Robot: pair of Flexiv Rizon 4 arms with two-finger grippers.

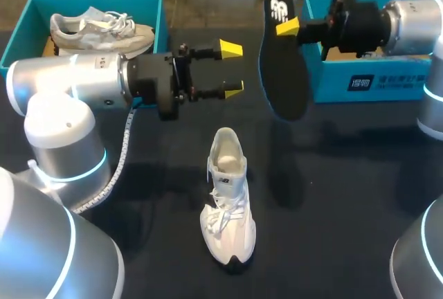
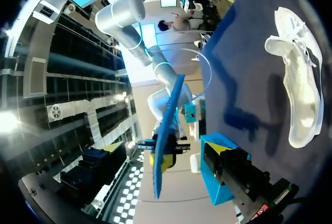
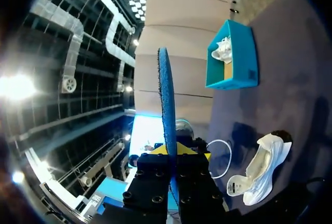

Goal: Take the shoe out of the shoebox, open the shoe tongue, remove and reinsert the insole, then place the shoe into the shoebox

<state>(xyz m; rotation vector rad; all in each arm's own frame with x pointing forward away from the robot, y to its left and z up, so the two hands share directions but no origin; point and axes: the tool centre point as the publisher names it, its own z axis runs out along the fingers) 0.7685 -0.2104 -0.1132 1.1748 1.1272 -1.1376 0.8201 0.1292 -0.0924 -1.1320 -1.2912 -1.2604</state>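
Observation:
A white shoe (image 1: 227, 198) lies on the dark table, toe toward the front edge and opening toward the back; the left wrist view shows the shoe (image 2: 295, 89) beside and below the open fingers. My right gripper (image 1: 287, 27) is shut on the heel end of a black and blue insole (image 1: 284, 70), which hangs in the air, toe end down, above the table. In the right wrist view the insole (image 3: 167, 105) stands edge-on between the yellow tips of that gripper (image 3: 174, 150). My left gripper (image 1: 234, 68) hovers open and holds nothing, just left of the insole.
A teal shoebox (image 1: 374, 81) stands at the back right, behind the right gripper. Another teal box (image 1: 156, 8) at the back left holds a second light shoe (image 1: 97, 29). A white cable (image 1: 123, 153) hangs from the left arm.

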